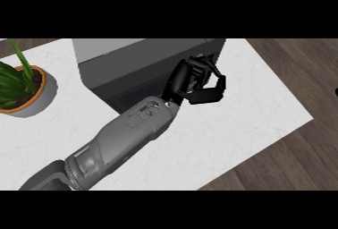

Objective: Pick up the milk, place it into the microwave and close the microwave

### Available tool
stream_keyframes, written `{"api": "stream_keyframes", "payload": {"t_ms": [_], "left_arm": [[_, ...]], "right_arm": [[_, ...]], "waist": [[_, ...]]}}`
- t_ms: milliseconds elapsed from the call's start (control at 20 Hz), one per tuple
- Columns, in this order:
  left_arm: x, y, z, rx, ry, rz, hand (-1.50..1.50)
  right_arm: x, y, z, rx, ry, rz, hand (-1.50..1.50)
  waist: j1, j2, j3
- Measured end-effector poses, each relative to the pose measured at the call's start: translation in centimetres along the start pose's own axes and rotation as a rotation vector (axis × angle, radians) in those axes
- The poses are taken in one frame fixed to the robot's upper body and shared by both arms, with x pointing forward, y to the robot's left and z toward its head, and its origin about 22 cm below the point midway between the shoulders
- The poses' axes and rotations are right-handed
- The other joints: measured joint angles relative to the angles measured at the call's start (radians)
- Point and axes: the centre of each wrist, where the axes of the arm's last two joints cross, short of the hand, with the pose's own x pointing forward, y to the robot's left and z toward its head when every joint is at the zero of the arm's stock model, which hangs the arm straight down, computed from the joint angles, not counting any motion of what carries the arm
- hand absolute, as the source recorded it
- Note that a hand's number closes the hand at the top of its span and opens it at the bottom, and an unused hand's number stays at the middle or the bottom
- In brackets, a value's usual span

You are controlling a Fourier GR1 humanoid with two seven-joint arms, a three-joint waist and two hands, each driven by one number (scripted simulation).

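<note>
Hand at the microwave, no milk to be seen

One hand [198, 82], which one I can't tell, sits against the microwave [142, 62] front with fingers curled on nothing visible. The milk shows nowhere on the counter [224, 129]; probably it's inside already. Looks like the closing step: next it must make sure the door is pushed fully to. A plant [20, 87] stands left.

The dark grey box-shaped microwave [142, 62] stands at the rear of the white marble counter [244, 120]; the terracotta-rimmed potted plant [23, 89] stands left of it.
</note>
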Motion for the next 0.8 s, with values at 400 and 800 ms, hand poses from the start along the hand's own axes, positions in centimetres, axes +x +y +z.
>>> {"api": "stream_keyframes", "payload": {"t_ms": [400, 800], "left_arm": [[0.0, 0.1, 0.1, 0.037, -0.011, -0.006, 1.5], [0.0, 0.2, 0.2, 0.07, -0.015, -0.012, 1.5]], "right_arm": [[0.8, -0.8, -0.7, 0.014, 0.005, 0.009, -1.5], [1.3, -1.4, -1.3, 0.028, -0.002, -0.007, -1.5]], "waist": [[-0.01, 0.001, 0.002], [-0.021, 0.001, 0.003]]}}
